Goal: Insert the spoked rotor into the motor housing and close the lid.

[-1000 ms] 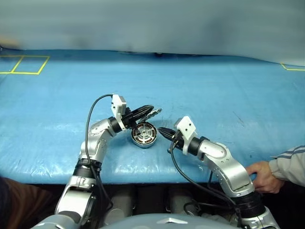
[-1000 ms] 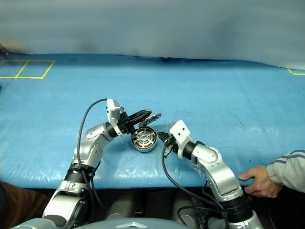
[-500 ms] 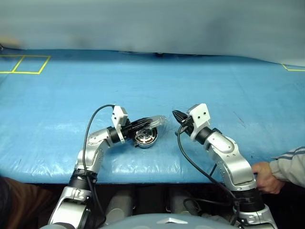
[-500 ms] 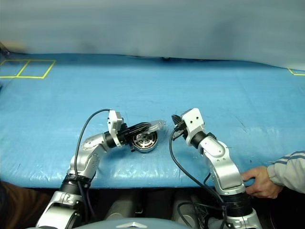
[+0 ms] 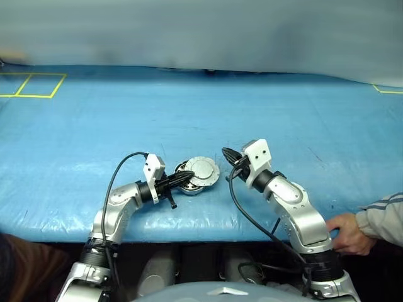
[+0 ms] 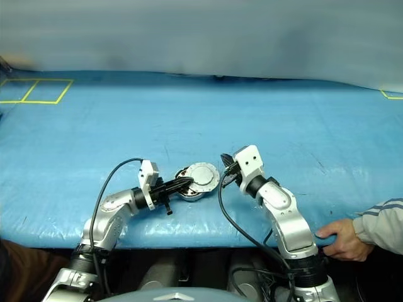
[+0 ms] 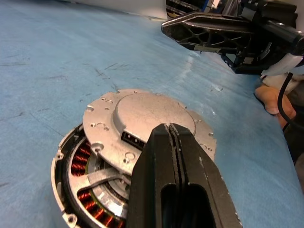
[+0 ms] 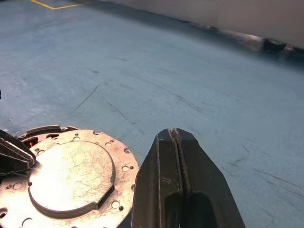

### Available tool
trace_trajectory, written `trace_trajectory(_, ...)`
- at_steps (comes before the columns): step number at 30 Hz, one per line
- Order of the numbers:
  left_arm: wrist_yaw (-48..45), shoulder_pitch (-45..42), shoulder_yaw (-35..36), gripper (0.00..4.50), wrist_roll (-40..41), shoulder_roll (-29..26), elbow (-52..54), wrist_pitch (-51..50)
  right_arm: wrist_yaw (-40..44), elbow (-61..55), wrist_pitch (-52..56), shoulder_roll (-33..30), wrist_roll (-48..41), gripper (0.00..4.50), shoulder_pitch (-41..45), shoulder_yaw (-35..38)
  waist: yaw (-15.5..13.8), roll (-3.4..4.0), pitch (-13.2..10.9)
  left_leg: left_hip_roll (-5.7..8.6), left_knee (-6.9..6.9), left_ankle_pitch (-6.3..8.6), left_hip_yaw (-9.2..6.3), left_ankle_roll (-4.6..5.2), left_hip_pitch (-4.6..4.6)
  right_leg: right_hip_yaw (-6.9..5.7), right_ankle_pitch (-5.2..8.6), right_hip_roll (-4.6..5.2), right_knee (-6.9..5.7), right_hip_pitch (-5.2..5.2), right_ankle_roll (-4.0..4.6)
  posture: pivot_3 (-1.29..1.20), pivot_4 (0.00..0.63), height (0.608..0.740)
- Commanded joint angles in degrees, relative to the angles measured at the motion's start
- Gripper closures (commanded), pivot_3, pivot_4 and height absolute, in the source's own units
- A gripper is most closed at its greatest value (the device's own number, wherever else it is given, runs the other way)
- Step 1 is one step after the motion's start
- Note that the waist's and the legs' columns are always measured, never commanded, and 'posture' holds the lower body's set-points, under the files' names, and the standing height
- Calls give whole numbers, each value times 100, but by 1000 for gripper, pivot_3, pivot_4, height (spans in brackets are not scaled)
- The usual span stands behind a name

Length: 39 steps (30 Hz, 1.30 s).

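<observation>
The lid (image 5: pixel 202 170) lies on top of the motor housing (image 7: pixel 83 183) near the front of the blue table (image 5: pixel 264 107), but it is not seated. It sits shifted to the right and far side, leaving a crescent of copper windings and a silver spoke uncovered on the housing's near left side. Whether the spoked rotor is fully down inside the housing cannot be told; the lid covers most of it.

The left end effector (image 5: pixel 187 177) has its two black fingers pressed together with nothing between them, and its tip rests at the near left edge of the lid, over the exposed part of the housing. The right end effector (image 5: pixel 227 153) is also closed and empty, hanging just to the right of the lid without touching it. A person's hand (image 5: pixel 346 233) grips the table's near edge, far right.

The main risk is the offset. A downward press from the left tip on this rim would likely tilt the lid, since it overhangs on the opposite side, and could flip it off onto the table. A sideways nudge without something bracing the housing would probably slide both parts together across the smooth covering. Closed fingertips also give little purchase on a flat disc, so a push may simply skid over it.
</observation>
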<state>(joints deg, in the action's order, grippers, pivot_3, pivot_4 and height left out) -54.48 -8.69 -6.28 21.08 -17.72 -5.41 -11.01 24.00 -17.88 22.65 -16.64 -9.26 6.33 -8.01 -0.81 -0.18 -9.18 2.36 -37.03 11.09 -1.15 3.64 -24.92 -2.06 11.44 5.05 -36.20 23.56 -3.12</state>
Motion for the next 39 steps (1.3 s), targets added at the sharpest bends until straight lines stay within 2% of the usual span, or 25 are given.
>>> trace_trajectory(1,102,49,-24,4473,-93,-40,155,14,38,-70,-121,36,14,4500,33,-41,-4,0,0,0,0,1,0,-2,0,0,1,1,0,0,-1,0,150,740)
trace_trajectory(8,26,153,239,4473,196,69,231,378,192,-74,-75,31,-48,4500,37,-154,0,0,0,1,2,8,0,-13,-1,-1,6,3,0,2,-10,0,150,740)
trace_trajectory(17,-402,464,791,4473,863,-44,928,827,536,-22,-59,75,-203,4500,47,-313,10,1,-1,1,5,8,0,-14,-6,-1,6,9,4,7,-7,0,150,740)
trace_trajectory(20,-516,676,814,4500,857,-142,1097,997,581,56,-117,79,-119,3908,79,-414,11,2,-1,1,6,9,0,-14,-6,-2,6,9,6,7,-7,0,150,740)
trace_trajectory(32,-443,1170,437,4500,60,-289,889,1735,708,262,-225,65,91,25,191,-740,8,4,-2,1,10,11,0,-16,-8,-4,11,11,9,8,-17,0,150,740)
trace_trajectory(39,-435,1275,253,4500,-323,-374,577,2160,764,400,-199,89,136,25,222,-824,9,6,-3,1,13,12,0,-19,-8,-5,15,11,10,10,-21,0,150,740)
